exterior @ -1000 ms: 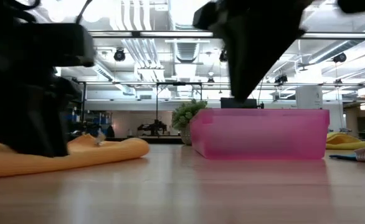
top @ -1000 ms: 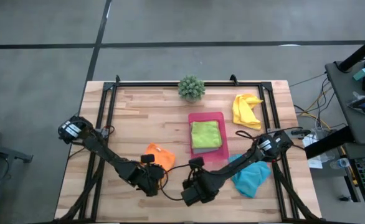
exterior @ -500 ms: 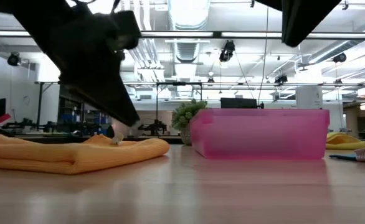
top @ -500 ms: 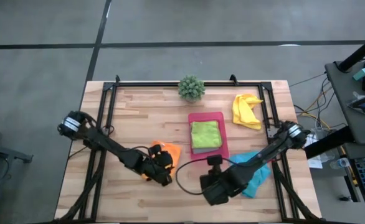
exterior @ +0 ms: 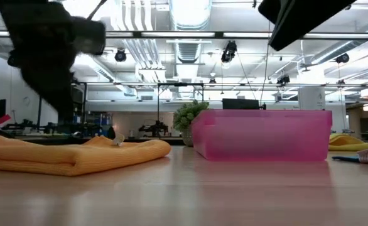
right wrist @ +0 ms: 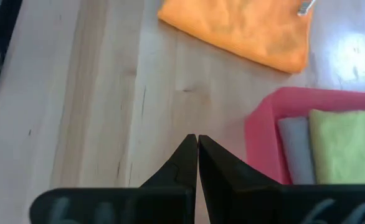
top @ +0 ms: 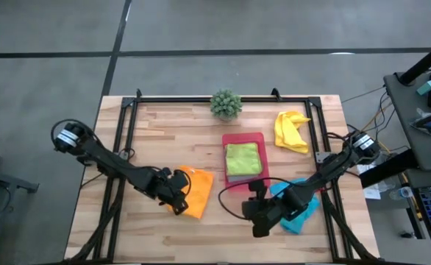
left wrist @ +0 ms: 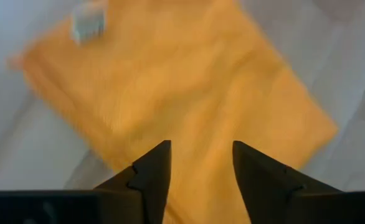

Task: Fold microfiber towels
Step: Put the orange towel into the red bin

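Note:
The orange towel (top: 195,193) lies folded into a flat rectangle on the table's near left part, its white tag (left wrist: 87,18) at one corner. My left gripper (left wrist: 201,163) hangs open above it, clear of the cloth. My right gripper (right wrist: 197,155) is shut and holds nothing. It hangs over bare wood (top: 256,221) between the orange towel and the turquoise towel (top: 302,207). The lime green towel (top: 243,158) lies folded on a grey towel (right wrist: 293,149) in the pink tray (top: 243,138). The yellow towel (top: 291,130) lies crumpled at the far right.
A small potted plant (top: 226,103) stands at the far edge's middle. A black frame (top: 127,125) runs along the table's left, far and right sides. There is bare wood in front of the tray and along the near edge.
My left gripper has risen off the orange towel and drawn back toward the table's left. The towel's right edge has come toward the tray, and the towel now lies as a wider flat rectangle. My right gripper has gone toward the table's right edge, away from the orange towel.

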`<action>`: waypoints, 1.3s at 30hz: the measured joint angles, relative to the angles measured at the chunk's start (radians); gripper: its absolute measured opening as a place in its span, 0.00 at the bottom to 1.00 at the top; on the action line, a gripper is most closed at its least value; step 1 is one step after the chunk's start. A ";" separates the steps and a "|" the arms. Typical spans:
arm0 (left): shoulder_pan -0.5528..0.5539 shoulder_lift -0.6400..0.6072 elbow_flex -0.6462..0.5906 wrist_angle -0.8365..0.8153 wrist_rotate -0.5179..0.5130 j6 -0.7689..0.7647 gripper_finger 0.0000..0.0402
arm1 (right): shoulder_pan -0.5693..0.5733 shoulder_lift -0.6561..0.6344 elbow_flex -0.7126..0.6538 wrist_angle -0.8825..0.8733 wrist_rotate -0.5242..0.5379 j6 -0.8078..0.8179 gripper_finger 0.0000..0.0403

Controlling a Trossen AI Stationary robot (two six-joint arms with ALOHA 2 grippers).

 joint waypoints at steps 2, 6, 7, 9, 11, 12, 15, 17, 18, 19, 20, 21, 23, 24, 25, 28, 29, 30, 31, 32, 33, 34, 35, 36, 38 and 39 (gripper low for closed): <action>0.005 -0.022 -0.030 0.008 0.033 -0.035 0.44 | 0.000 0.000 -0.029 0.066 0.000 0.001 0.02; 0.008 -0.066 -0.095 0.006 0.056 -0.044 0.55 | 0.000 0.013 -0.085 0.262 0.000 -0.038 0.02; 0.008 -0.076 -0.107 0.004 0.062 -0.027 0.57 | 0.000 0.021 -0.096 0.302 0.001 -0.047 0.02; -0.002 -0.100 -0.121 0.005 0.090 0.010 0.61 | -0.008 0.036 -0.111 0.349 -0.001 -0.051 0.02; -0.019 -0.126 -0.125 0.008 0.113 0.024 0.63 | -0.025 0.043 -0.115 0.383 -0.002 -0.036 0.02; -0.026 -0.135 -0.125 0.009 0.120 0.023 0.63 | -0.038 0.042 -0.116 0.388 -0.001 -0.033 0.02; -0.039 -0.165 -0.136 0.010 0.129 -0.040 0.64 | -0.080 0.041 -0.117 0.394 -0.002 0.021 0.02; -0.038 -0.177 -0.150 0.015 0.129 -0.095 0.64 | -0.108 0.042 -0.108 0.394 -0.008 0.111 0.02; -0.037 -0.183 -0.160 0.016 0.125 -0.117 0.64 | -0.120 0.042 -0.103 0.413 -0.009 0.151 0.02; -0.034 -0.187 -0.170 0.011 0.113 -0.133 0.64 | -0.129 0.042 -0.102 0.442 -0.009 0.186 0.02; -0.026 -0.190 -0.179 0.011 0.108 -0.142 0.64 | -0.135 0.041 -0.103 0.471 -0.006 0.222 0.02; -0.017 -0.191 -0.186 0.022 0.103 -0.152 0.64 | -0.139 0.041 -0.111 0.504 -0.004 0.252 0.02; -0.001 -0.193 -0.210 0.059 0.096 -0.156 0.64 | -0.139 0.044 -0.127 0.566 -0.007 0.305 0.02; 0.008 -0.193 -0.227 0.087 0.094 -0.153 0.64 | -0.138 0.048 -0.134 0.596 -0.009 0.327 0.02; 0.019 -0.191 -0.246 0.128 0.094 -0.143 0.64 | -0.137 0.053 -0.138 0.617 -0.009 0.349 0.02; 0.051 -0.182 -0.290 0.174 0.095 -0.133 0.64 | -0.135 0.084 -0.137 0.625 -0.009 0.442 0.02; 0.062 -0.176 -0.299 0.174 0.091 -0.131 0.64 | -0.136 0.102 -0.131 0.620 -0.008 0.469 0.02; 0.067 -0.171 -0.309 0.176 0.081 -0.128 0.64 | -0.136 0.122 -0.122 0.614 -0.009 0.493 0.02; 0.071 -0.170 -0.319 0.176 0.069 -0.117 0.64 | -0.136 0.145 -0.112 0.612 -0.008 0.514 0.02; 0.074 -0.169 -0.327 0.183 0.060 -0.108 0.64 | -0.136 0.168 -0.099 0.611 -0.008 0.540 0.02; 0.079 -0.167 -0.334 0.207 0.053 -0.096 0.64 | -0.136 0.191 -0.085 0.613 -0.008 0.571 0.02; 0.083 -0.163 -0.338 0.232 0.052 -0.081 0.64 | -0.136 0.213 -0.070 0.615 -0.009 0.601 0.02; 0.086 -0.158 -0.341 0.258 0.050 -0.066 0.64 | -0.136 0.236 -0.056 0.615 -0.010 0.629 0.02; 0.087 -0.155 -0.344 0.281 0.050 -0.050 0.64 | -0.136 0.256 -0.043 0.611 -0.016 0.656 0.02; 0.088 -0.152 -0.351 0.328 0.049 -0.024 0.64 | -0.136 0.288 -0.023 0.604 -0.032 0.696 0.02; 0.090 -0.149 -0.352 0.341 0.048 -0.014 0.64 | -0.139 0.299 -0.014 0.602 -0.032 0.711 0.02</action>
